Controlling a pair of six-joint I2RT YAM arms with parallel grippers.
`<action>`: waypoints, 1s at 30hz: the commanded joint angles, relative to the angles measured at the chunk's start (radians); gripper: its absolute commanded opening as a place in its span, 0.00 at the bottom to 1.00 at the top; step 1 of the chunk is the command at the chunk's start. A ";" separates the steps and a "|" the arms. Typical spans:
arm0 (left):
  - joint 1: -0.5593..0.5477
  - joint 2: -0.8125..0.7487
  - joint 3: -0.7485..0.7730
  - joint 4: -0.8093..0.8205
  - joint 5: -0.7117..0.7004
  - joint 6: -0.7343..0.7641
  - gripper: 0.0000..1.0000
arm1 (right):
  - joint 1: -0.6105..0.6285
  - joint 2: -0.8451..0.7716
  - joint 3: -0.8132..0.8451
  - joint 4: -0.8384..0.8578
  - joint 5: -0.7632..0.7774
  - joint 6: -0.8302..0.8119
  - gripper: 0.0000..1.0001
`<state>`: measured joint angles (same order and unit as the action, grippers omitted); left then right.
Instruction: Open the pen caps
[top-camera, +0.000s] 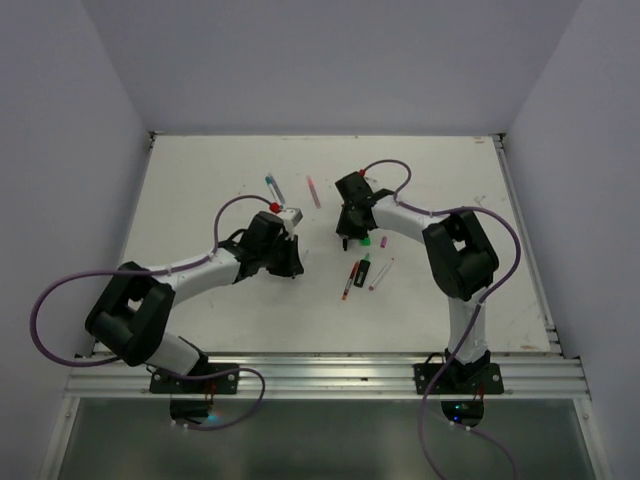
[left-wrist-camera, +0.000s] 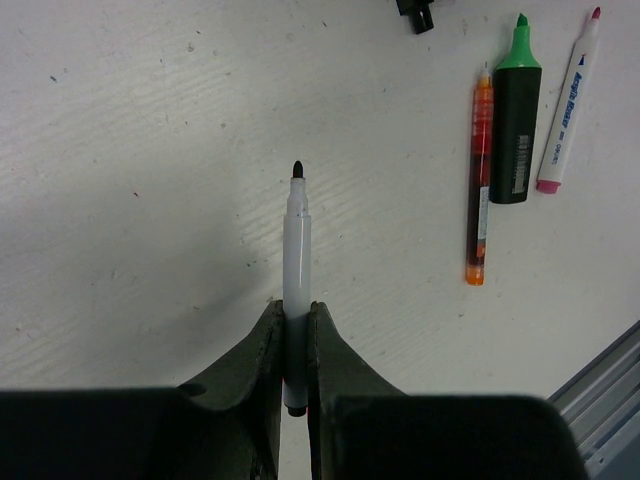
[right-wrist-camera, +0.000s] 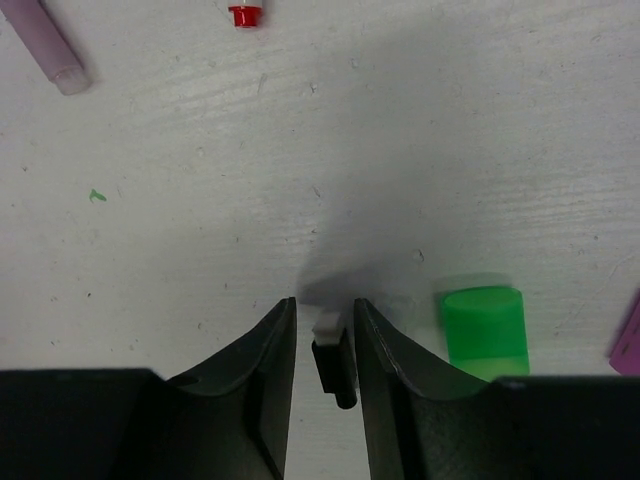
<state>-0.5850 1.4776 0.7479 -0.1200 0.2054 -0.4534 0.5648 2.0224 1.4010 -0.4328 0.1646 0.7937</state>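
White table, black cap inside right gripper

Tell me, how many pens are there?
6. White pen in the left gripper; orange pen, green highlighter and pink-tipped pen side by side nearer; teal pen and pink pen farther back. More may be hidden.

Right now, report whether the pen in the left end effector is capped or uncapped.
Uncapped. The whitish pen clamped in the left end effector shows its bare dark tip in the left wrist view.
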 joint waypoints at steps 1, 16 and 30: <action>0.001 0.018 -0.001 0.049 0.034 -0.014 0.00 | 0.004 -0.051 0.033 -0.023 0.026 0.016 0.34; -0.084 0.173 0.094 0.151 0.065 -0.064 0.02 | 0.003 -0.395 -0.011 0.080 0.065 -0.070 0.72; -0.184 0.345 0.212 0.180 0.012 -0.148 0.34 | -0.058 -0.554 -0.209 0.115 0.044 -0.076 0.74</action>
<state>-0.7578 1.7969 0.9272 0.0257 0.2489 -0.5629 0.5266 1.5242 1.2129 -0.3450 0.1970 0.7212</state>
